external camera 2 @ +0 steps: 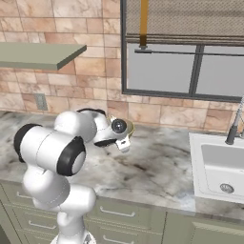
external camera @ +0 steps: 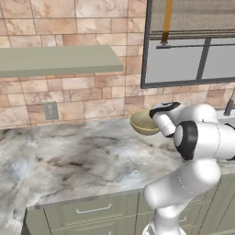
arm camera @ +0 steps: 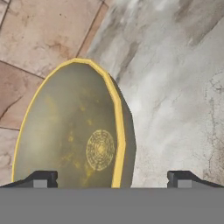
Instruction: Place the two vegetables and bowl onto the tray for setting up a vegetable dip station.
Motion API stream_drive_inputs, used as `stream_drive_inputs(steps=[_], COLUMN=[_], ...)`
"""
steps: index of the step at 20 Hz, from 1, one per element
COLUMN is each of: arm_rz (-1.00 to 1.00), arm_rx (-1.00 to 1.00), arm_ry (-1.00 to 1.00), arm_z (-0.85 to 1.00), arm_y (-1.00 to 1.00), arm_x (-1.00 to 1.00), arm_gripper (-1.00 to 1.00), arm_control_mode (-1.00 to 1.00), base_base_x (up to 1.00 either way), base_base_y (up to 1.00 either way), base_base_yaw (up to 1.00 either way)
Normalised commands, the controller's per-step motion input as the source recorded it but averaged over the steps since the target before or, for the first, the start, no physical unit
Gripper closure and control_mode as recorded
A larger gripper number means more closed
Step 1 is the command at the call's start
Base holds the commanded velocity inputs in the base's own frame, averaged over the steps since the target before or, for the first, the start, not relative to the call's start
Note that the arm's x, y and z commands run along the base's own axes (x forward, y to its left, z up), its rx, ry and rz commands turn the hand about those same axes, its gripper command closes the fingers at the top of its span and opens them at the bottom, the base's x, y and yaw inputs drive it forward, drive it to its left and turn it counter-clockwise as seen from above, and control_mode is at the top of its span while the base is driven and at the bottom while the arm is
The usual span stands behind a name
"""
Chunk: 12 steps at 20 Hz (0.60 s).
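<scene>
Simulated kitchen with a grey-and-white marbled counter (external camera: 78,156) along a tan stone-tile wall (external camera: 69,23). Above the counter, a pale green shelf (external camera: 55,59) to the left and a dark-framed window (external camera 2: 186,66) with a woven blind to the right. On the wall under the shelf, a grey outlet plate (external camera: 50,110). Below the window, a white sink (external camera 2: 219,167) with a grey faucet (external camera 2: 234,127). Below, olive-green drawers (external camera: 92,211) with metal handles. White robot arm folded over the counter, gripper (arm camera: 112,178) hovering just above an olive-beige bowl (external camera: 143,123) near the back wall. Seen from the hand camera, bowl rim yellow, inside darker with a round patterned medallion at the bottom, far wall of the bowl lying between the two dark fingertips (arm camera: 41,178). Jaws spread wide apart, nothing held, no visible contact with the bowl.
</scene>
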Motion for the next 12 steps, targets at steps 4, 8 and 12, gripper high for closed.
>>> stream_drive_inputs(steps=[4,8,12], arm_rz=[0.00,0.00,0.00], arm_rx=[0.00,0.00,0.00], arm_ry=[0.00,0.00,0.00], arm_z=[-0.08,0.00,0.00], arm_y=[0.00,0.00,0.00], arm_x=[0.10,0.00,0.00], arm_gripper=[1.00,1.00,1.00], arm_control_mode=[-1.00,-1.00,-1.00], base_base_x=[0.00,0.00,0.00], base_base_y=[0.00,0.00,0.00], base_base_yaw=[0.00,0.00,0.00])
